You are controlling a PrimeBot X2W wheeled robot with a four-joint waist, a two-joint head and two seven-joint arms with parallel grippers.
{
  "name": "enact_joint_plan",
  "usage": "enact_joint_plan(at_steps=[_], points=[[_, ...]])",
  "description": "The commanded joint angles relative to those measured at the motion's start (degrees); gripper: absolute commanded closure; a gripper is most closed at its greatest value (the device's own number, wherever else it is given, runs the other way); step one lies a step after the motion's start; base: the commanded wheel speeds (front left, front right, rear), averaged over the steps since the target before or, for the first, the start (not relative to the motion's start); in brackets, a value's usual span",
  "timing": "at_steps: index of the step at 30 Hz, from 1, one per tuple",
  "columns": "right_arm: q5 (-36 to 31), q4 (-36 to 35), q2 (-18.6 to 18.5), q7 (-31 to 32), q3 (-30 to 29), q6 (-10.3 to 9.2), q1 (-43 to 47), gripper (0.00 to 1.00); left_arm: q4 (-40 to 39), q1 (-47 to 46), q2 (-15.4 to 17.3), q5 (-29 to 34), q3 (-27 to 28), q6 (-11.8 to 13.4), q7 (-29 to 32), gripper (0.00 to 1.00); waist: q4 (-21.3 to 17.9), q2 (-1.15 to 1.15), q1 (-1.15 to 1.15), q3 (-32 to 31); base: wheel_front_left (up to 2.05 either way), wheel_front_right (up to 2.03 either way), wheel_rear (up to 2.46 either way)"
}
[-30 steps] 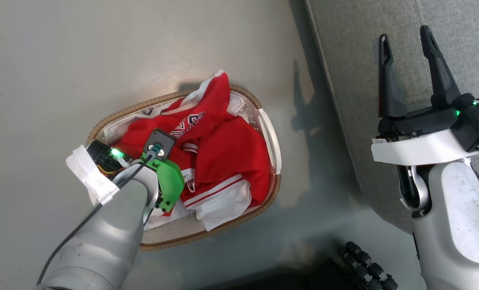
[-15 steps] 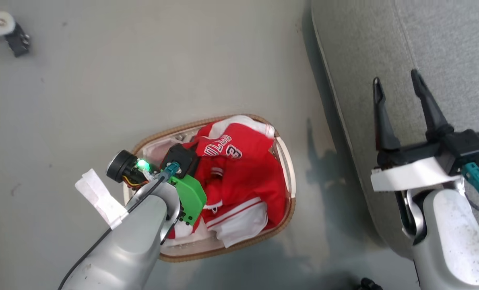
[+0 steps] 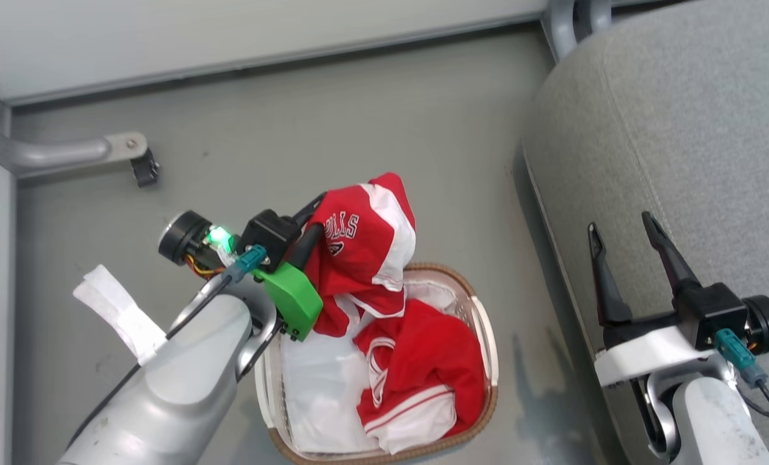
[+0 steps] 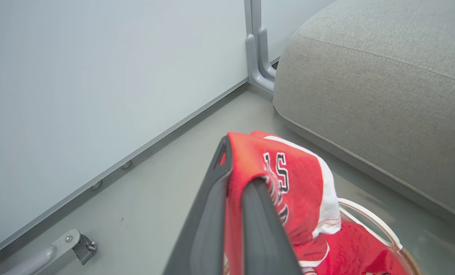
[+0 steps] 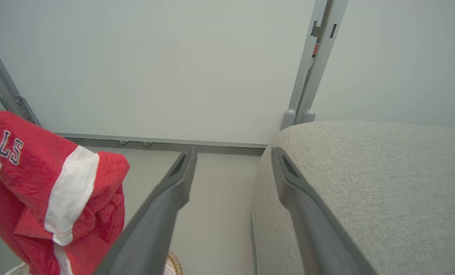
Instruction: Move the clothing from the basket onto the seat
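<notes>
- Since a second ago the left hand (image 4: 239, 164) has come up out of the basket (image 3: 492, 394), and the head view has swung as well, so it now takes in the wall and the far floor
- Its fingers are pressed together, pinching one red garment (image 3: 358, 252), which hangs above the basket's far-left rim, clear of the pile
- White lettering and a white band show on that garment; the lettering is partly folded under and reads only in part
- From the head, the left fingertips are buried in the cloth; the left wrist view shows the cloth draped over and between both fingers
- Lower down, a second red garment (image 3: 423, 361) with white stripe trim lies in the basket's right half, on the white liner (image 3: 320, 394), which is uncovered along the left half
- At the bottom edge of the head view the basket's near rim is cut off, and its left rim shows just right of the left forearm (image 3: 165, 387)
- Over on the right, the right hand (image 3: 619, 223) hovers with its fingers spread wide, above the left edge of the seat (image 3: 682, 129)
- Seat and basket stand apart, with a strip of floor (image 3: 307, 129) between them; the seat's right and near parts run out of the picture, and its visible top lies open
- Beyond the basket the floor is open as far as the wall (image 3: 229, 32); a grey bracket (image 3: 68, 154) with a dark caster juts in at far left, and a grey post (image 3: 562, 19) stands by the seat's far-left corner
</notes>
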Motion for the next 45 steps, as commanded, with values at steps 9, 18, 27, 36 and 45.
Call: enact_joint_plan(at_steps=[9,18,27,36,45], points=[[-0.01,0.87,-0.25,-0.27,1.86,-0.06,3.90,0.00,-7.26,-4.65,4.56,-1.79,-1.22,-0.18,2.76,1.00,3.79,0.00,0.00,-12.40,0.00,0.00,0.00],[-0.30,1.23,-0.25,-0.27,4.99,-0.06,5.11,0.00,-13.77,-9.14,7.02,-3.25,0.19,0.15,5.95,1.00,3.87,0.00,0.00,-14.47,0.00,0.00,0.00],[0.30,1.85,-0.25,-0.27,10.25,-0.06,3.16,0.00,-17.99,-11.28,6.33,-3.67,-0.10,0.74,7.83,1.00,4.31,0.00,0.00,-14.99,0.00,0.00,0.00],[-0.96,5.48,-0.26,-0.27,17.68,-0.06,-3.05,0.00,-20.74,-13.81,4.62,-3.67,-1.67,0.53,9.54,1.00,5.01,0.00,0.00,-14.51,0.00,0.00,0.00],[-1.08,12.89,-0.24,-0.26,22.22,-0.06,-10.51,0.00,-22.90,-15.92,2.80,-3.78,-3.62,0.31,10.46,1.00,6.50,0.00,0.00,-14.07,0.00,0.00,0.00]])
